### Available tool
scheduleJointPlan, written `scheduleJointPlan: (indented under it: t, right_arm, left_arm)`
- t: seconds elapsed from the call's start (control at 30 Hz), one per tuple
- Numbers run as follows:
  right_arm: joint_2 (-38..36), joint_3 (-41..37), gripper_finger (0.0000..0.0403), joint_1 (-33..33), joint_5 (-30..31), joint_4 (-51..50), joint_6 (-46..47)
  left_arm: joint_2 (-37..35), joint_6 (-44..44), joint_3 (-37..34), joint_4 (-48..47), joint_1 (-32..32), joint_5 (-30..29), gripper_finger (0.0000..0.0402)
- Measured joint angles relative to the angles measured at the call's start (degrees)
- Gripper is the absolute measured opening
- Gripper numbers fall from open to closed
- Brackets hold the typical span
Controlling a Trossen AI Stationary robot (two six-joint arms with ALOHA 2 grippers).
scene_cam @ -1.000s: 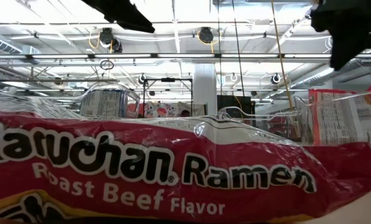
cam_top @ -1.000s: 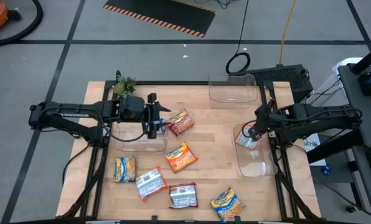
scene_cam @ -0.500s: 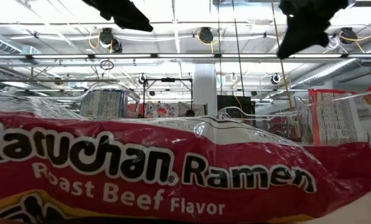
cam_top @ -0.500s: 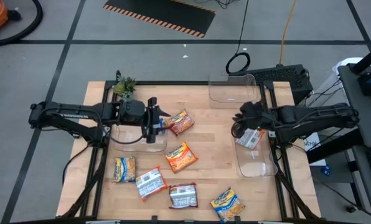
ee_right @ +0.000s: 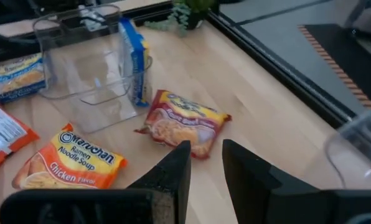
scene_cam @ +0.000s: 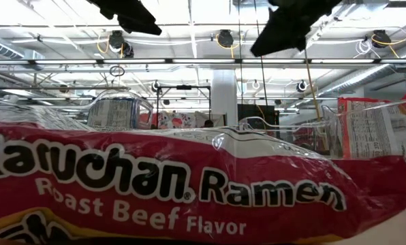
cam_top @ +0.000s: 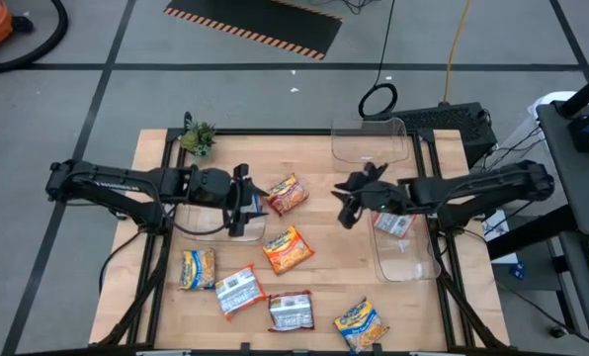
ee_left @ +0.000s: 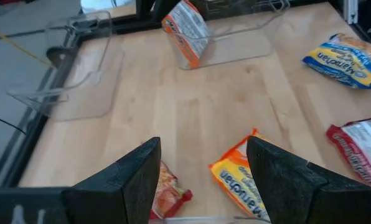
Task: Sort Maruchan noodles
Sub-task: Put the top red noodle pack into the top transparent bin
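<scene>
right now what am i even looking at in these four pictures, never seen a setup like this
Two dark robot arms work at a wooden table. One picture looks straight down; one sits at table height, its lower half filled by a red noodle packet; two come from cameras on the wrists. Noodle packets lie loose on the wood, such as an orange one. Clear bins stand near the edges, and one bin on the right already has a packet inside. The left tool is open and the right tool slightly open; both are empty.

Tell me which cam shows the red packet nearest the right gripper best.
Right wrist view: the red packet lies whole, face up, just past the right gripper. High view shows it small; left wrist catches only a corner; low view can't confirm it.
</scene>
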Motion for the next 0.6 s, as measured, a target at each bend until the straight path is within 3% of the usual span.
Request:
scheduleJointPlan:
  t: [0.27,0.47,0.6]
  right_arm:
    - [8.26,0.00,0.0089,0.24,-2.89,7.50,-4.52]
    - [13.36,0.00,0.0089,0.82,-3.58,16.03,-8.52]
    - [16.27,0.02,0.0089,0.81,-7.68,24.10,-10.89]
  left_arm:
    - [0.72,-1.21,0.00,-3.82,-6.00,-7.35,0.0243]
    - [0.81,-1.89,0.00,-4.23,-7.43,-8.16,0.0243]
    - [0.80,-4.54,0.00,-4.25,-7.44,-8.61,0.0243]
